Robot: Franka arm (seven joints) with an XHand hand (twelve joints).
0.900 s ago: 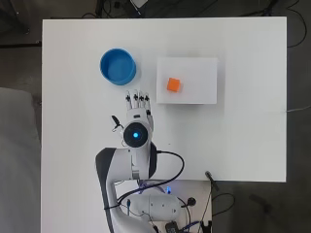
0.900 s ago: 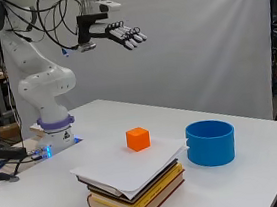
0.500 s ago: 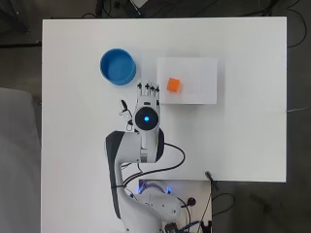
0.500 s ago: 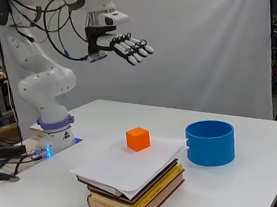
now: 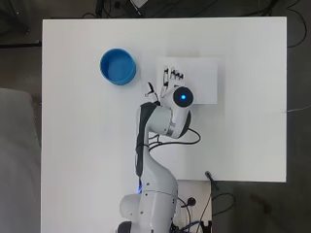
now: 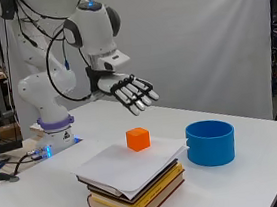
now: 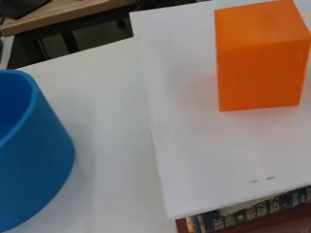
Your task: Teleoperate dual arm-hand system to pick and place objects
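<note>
An orange cube [image 6: 138,139] [image 7: 260,56] rests on a white sheet [image 6: 130,165] [image 5: 204,80] [image 7: 218,145] that tops a stack of books [image 6: 139,194]. The hand [image 6: 129,92] [image 5: 171,77] hovers above the cube with its fingers straight and spread, palm down, holding nothing. In the overhead view the hand and arm hide the cube. A blue round bowl [image 5: 118,66] [image 6: 211,142] [image 7: 26,160] stands on the table beside the stack.
The white table [image 5: 87,145] carries the book stack and the bowl. The arm's base [image 6: 56,135] stands at the table's edge with cables [image 6: 5,169] beside it. A grey backdrop [image 6: 211,35] hangs behind.
The arm has swung from beside the stack to over it and come lower. The hand now hangs above the cube, fingers still straight. Cube and bowl have not moved.
</note>
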